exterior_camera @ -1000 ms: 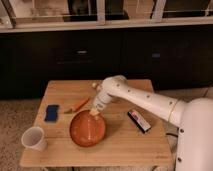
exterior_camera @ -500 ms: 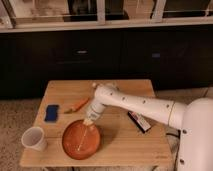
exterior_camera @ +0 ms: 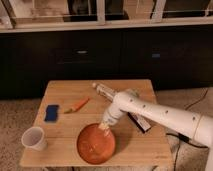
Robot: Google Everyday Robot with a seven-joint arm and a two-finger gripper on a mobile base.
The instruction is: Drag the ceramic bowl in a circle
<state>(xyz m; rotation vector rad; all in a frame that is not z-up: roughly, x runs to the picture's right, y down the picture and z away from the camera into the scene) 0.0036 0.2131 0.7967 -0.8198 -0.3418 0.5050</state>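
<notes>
The ceramic bowl (exterior_camera: 95, 145) is a wide, shallow orange-brown dish lying on the wooden table (exterior_camera: 70, 92) near its front edge, slightly left of centre. My gripper (exterior_camera: 105, 126) points down from the white arm and meets the bowl's far right rim. The white arm reaches in from the right across the table.
A small white cup (exterior_camera: 34, 138) stands at the front left corner. A blue sponge (exterior_camera: 51, 112) and an orange carrot (exterior_camera: 77, 105) lie at the left. A dark packet (exterior_camera: 139, 121) lies under the arm at the right. A slim wrapped item (exterior_camera: 104, 90) lies behind the arm.
The bowl has slid right and toward the table's front edge, with the gripper following at its rim. The arm's elbow has swung toward the front.
</notes>
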